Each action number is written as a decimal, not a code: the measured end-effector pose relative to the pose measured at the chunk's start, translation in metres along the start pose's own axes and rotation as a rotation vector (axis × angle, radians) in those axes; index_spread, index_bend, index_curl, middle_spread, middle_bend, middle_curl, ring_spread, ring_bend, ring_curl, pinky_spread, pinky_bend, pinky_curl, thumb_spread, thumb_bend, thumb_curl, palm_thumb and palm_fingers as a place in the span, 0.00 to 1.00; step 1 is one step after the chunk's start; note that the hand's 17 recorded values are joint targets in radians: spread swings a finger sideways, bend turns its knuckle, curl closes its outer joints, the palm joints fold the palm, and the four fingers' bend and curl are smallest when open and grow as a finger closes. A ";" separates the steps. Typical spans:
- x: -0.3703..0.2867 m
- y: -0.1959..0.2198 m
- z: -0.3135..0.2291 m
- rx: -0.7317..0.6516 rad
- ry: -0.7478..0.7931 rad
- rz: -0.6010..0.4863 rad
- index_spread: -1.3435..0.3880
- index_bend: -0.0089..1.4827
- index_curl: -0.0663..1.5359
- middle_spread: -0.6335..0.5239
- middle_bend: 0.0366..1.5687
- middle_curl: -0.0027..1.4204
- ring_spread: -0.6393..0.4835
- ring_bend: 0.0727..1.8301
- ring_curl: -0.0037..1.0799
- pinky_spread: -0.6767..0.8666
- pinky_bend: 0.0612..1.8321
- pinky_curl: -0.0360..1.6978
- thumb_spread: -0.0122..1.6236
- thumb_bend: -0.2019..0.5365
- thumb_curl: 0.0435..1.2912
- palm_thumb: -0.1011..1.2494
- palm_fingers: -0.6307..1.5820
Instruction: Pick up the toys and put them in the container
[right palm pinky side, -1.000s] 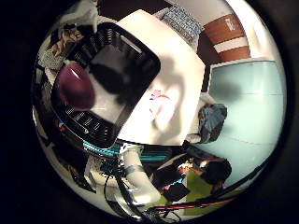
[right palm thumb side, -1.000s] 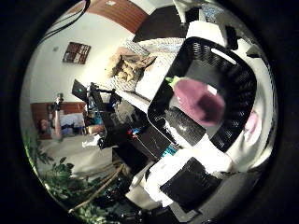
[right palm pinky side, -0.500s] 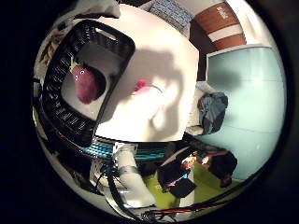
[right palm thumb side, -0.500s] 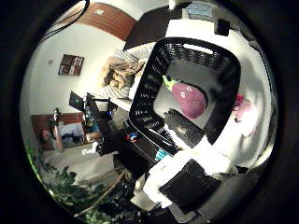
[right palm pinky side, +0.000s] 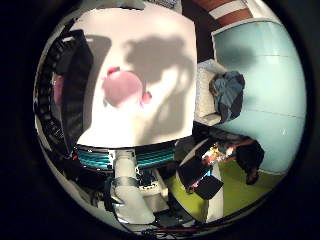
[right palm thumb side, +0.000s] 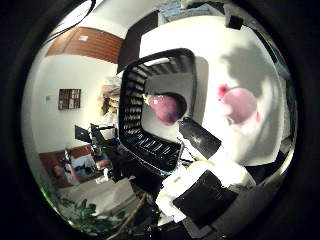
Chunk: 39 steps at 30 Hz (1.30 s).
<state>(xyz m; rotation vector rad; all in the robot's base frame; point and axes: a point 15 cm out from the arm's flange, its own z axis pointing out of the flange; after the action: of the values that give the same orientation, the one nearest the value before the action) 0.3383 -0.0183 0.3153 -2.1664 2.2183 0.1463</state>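
A pink plush toy (right palm pinky side: 122, 88) lies on the white table (right palm pinky side: 170, 110), away from the basket; the right thumb side palm view shows it too (right palm thumb side: 240, 103). A black slatted basket (right palm thumb side: 135, 100) stands on the table beside it, with a purple eggplant toy (right palm thumb side: 165, 106) inside. The basket's edge shows in the right little finger side palm view (right palm pinky side: 65, 80). My right hand (right palm thumb side: 205, 165) hovers above the table near the pink toy. One black finger (right palm thumb side: 200, 140) reaches out, relaxed. The hand's shadow falls on the table beside the pink toy.
The table's edge (right palm pinky side: 140, 150) drops to a floor with cluttered gear. A teal wall (right palm pinky side: 270, 70) and a chair with dark clothes (right palm pinky side: 228, 92) stand past the table. Desks and a plant (right palm thumb side: 90, 205) lie beyond the basket.
The views have shifted from over the basket to over the pink toy, which now looks larger and closer. The eggplant toy stays in the basket.
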 end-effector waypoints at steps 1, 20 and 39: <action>0.005 0.001 0.003 -0.005 -0.001 0.006 0.57 0.13 0.25 0.51 0.22 0.26 0.63 0.35 0.21 0.74 0.35 0.24 0.73 0.25 0.27 0.58 0.37; 0.066 -0.002 0.094 -0.068 0.019 0.092 0.59 0.11 0.22 0.58 0.11 0.23 0.74 0.21 0.17 0.75 0.30 0.19 0.72 0.24 0.28 0.57 0.33; 0.076 -0.017 0.149 -0.138 0.010 0.099 0.60 0.12 0.20 0.57 0.13 0.24 0.74 0.18 0.20 0.75 0.29 0.18 0.70 0.25 0.27 0.54 0.35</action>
<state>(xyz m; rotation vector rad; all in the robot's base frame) 0.3473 -0.0799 0.1590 -2.1258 2.3890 0.3014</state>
